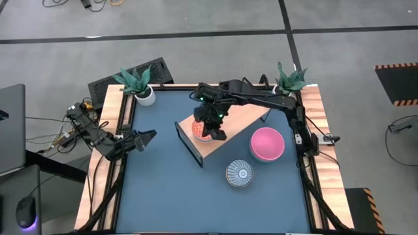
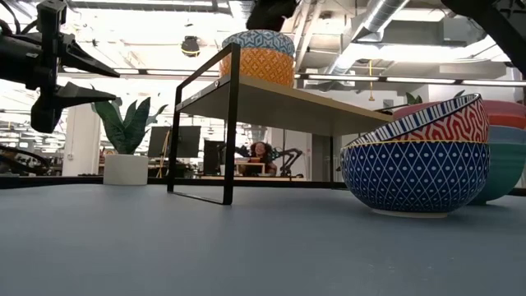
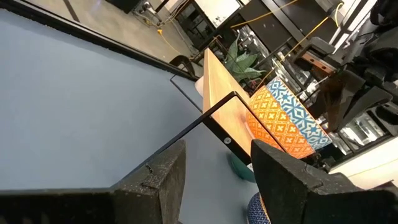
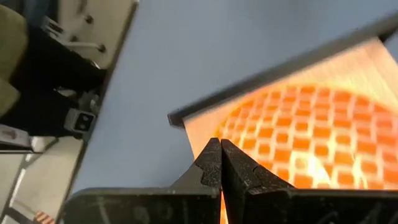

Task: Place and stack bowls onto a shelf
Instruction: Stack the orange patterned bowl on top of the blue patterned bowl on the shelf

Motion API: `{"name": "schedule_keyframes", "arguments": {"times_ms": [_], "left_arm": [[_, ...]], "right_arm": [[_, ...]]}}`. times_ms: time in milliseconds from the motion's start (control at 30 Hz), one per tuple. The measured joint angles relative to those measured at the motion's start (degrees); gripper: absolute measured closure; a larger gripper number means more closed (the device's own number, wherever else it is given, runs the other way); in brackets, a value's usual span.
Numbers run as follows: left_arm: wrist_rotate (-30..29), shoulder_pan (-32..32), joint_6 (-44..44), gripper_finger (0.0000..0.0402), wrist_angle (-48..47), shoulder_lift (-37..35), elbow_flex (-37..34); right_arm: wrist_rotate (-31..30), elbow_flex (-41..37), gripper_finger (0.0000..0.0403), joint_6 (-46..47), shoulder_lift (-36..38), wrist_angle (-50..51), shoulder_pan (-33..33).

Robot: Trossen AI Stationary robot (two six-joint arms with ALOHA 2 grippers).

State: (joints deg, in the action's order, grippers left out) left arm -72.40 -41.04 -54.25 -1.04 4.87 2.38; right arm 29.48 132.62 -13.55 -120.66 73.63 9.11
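Observation:
The light-wood shelf [image 1: 238, 127] on its black frame stands slantwise in the middle of the table. A yellow-orange patterned bowl with a blue band [image 2: 257, 56] stands on the shelf's left end and also shows in the high view [image 1: 202, 130]. My right gripper [image 4: 221, 146] is shut and hangs right over this bowl, pointing down [image 1: 210, 121]. My left gripper [image 3: 217, 162] is open and empty at the table's left edge [image 1: 145, 137]. A pink bowl [image 1: 267, 143] and a blue-white patterned bowl [image 1: 240, 173] stand on the table right of the shelf. My right gripper comes from above with its shut fingers [image 4: 211, 163] just over the orange inside of the bowl [image 4: 292, 143]. I cannot tell whether they touch it. The bowl stands upright on the shelf board.
Two potted plants stand at the far corners [image 1: 140, 85] [image 1: 289, 79]. In the low view the blue bowl holds a red patterned one [image 2: 415, 164], and a teal bowl [image 2: 503, 173] shows behind it. Wooden rails run along the table's sides. Open tabletop lies near and left of the shelf.

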Motion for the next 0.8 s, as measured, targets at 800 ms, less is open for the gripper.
{"name": "schedule_keyframes", "arguments": {"times_ms": [800], "left_arm": [[-0.5,0.0,0.0,0.0236,-2.3,0.0,0.0]], "right_arm": [[-40.5,-47.4,0.0385,22.2,40.4,-44.8,-8.0]]}}
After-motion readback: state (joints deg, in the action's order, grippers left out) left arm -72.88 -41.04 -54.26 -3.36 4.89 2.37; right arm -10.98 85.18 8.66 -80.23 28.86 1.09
